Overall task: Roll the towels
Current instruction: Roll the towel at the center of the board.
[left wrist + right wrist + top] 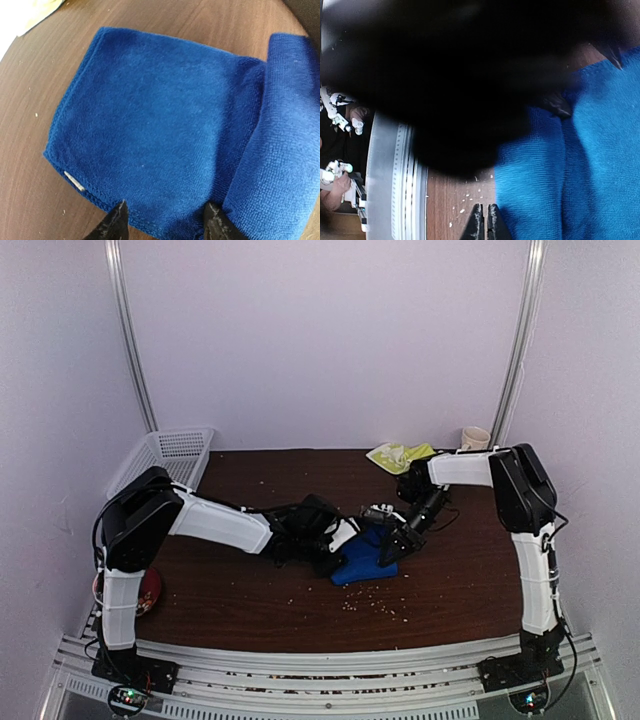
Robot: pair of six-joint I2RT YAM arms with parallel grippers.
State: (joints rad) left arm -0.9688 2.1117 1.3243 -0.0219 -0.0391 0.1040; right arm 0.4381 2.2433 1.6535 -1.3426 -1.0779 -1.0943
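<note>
Blue towel [365, 558] — centre of table [250, 590], one side rolled. Left gripper [166, 226]: jaws wide, astride towel's near hem, gripping nothing. Right gripper [485, 223]: closed tight, empty, beside towel's edge. Yellow-green towel [398, 455] — crumpled, far right edge.

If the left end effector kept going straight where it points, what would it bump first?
The blue towel. The left end effector, open, points at its flat part from the near edge, so it would probably touch cloth first, though depth is unclear.
</note>
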